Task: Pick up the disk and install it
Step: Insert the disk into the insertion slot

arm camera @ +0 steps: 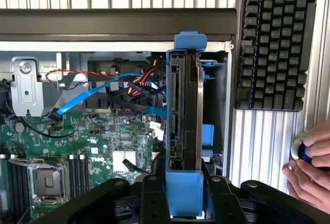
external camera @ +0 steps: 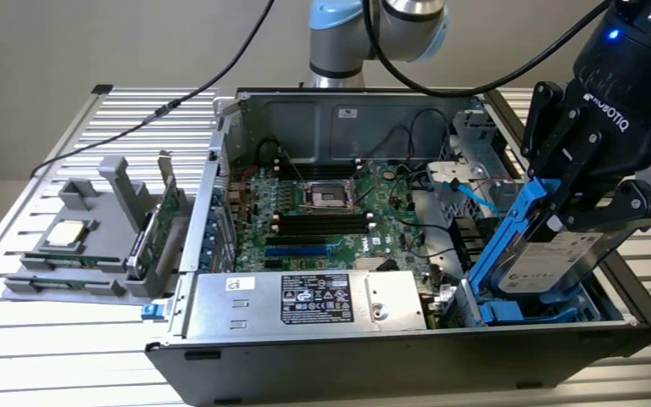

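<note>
An open case (external camera: 405, 369) is sitting on a slatted table (external camera: 43, 339). The gripper (external camera: 580, 216) is pinching the disk (external camera: 546, 263) on edge and tilted, its lower end reaching into the blue bay (external camera: 529, 312) at the case's corner on the exterior view's right. A keyboard (arm camera: 273, 43) is lying beside the case, a person's hand (arm camera: 312, 170) near it.

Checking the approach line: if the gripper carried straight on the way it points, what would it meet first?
Probably the blue drive bay: the gripper, jaws shut on the disk, points down into it. Depth is unclear.
</note>
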Controlling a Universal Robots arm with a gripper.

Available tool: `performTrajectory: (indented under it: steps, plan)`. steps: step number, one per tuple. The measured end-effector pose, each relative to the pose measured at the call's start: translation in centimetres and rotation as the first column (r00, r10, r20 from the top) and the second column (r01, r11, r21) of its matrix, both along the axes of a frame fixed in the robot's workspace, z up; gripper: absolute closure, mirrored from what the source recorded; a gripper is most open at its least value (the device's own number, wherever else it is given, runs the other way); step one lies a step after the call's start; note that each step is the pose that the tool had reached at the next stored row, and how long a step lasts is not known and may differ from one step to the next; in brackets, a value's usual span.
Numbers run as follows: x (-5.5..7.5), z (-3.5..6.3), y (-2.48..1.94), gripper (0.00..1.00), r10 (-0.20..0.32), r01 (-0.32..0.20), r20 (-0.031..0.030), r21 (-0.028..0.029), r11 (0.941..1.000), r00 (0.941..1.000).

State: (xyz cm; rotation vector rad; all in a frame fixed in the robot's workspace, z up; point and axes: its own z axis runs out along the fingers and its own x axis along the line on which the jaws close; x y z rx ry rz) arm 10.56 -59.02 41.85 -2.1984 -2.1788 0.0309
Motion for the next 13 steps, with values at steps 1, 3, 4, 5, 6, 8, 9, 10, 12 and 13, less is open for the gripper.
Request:
performTrajectory:
  steps: [1,3,4,5,6,8,9,10,12,13]
  plan:
    - [0.0,0.0,0.0,0.67,-0.001,0.001,-0.0001,0.0,1.0,1.0]
    - [0.0,-0.01,0.01,0.67,-0.001,0.001,-0.0008,0.0,1.0,1.0]
    - [0.0,-0.01,0.02,0.67,-0.001,0.001,-0.0014,-0.0004,1.0,1.0]
    - [0.0,-0.01,0.03,0.67,-0.002,0.002,-0.002,-0.001,1.0,1.0]
    - [0.0,-0.01,0.03,0.67,-0.002,0.002,-0.0027,-0.0015,1.0,1.0]
    - [0.0,-0.01,0.04,0.67,-0.002,0.002,-0.0041,-0.0029,1.0,1.0]
    - [0.0,-0.01,0.04,0.67,-0.002,0.002,-0.0048,-0.0036,1.0,1.0]
    - [0.0,-0.01,0.04,0.67,-0.002,0.002,-0.0054,-0.0042,1.0,1.0]
    - [0.0,0.0,0.05,0.67,-0.002,0.002,-0.0066,-0.0051,1.0,1.0]
    - [0.0,0.0,0.05,0.67,-0.002,0.002,-0.007,-0.0054,1.0,1.0]
